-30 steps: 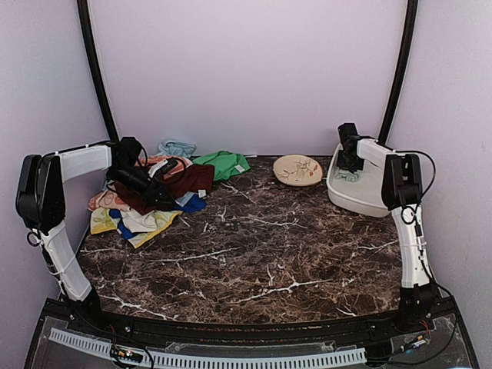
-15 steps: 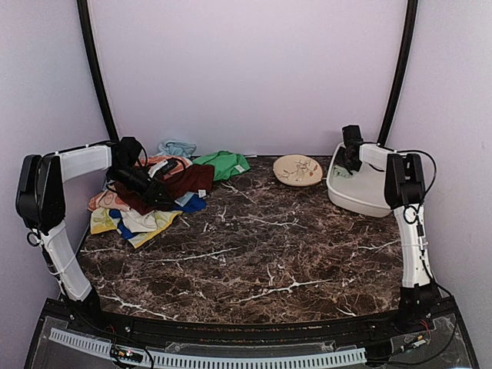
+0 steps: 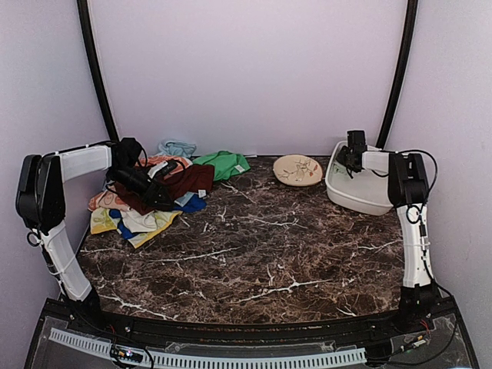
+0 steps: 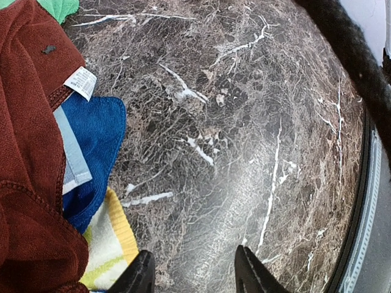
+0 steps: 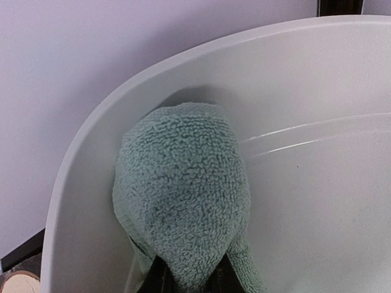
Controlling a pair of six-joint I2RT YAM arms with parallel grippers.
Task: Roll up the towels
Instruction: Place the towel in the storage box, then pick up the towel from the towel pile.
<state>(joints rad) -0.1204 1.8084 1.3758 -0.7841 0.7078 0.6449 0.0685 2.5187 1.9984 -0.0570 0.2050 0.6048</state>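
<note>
At the far left of the table [image 3: 261, 246], the pile [image 3: 142, 211] of towels is lying loose and crumpled. The left gripper [image 4: 194, 276] is hovering low at the pile's right edge. Its jaws are standing apart with only bare marble between them, gripping nothing. Just left of it the maroon towel [image 4: 27, 152] is lying on top with its hem and white label showing. It is draping over the blue towel [image 4: 91, 152] and a yellow-striped one [image 4: 107, 250]. The green towel [image 3: 223, 164] is sitting a little farther right, near the back wall.

All of these are looking light, limp and terry-soft, so they will likely be sagging and folding when lifted rather than sliding stiffly. A pinch on a hem or corner is probably serving best, and the yellow-striped towel's edge is the nearest free edge. A grab into the middle is risking dragging the neighbours along.

Past the plate [image 3: 297, 170], at the far right, the right gripper [image 5: 186, 282] is reaching into the white tub [image 5: 342, 91]. Its jaws are pressing nearly together, pinching the mint towel [image 5: 183, 195]. That towel is bunching into a rounded lump against the tub's curved wall. Whether it is resting on the tub floor is not showing.
</note>
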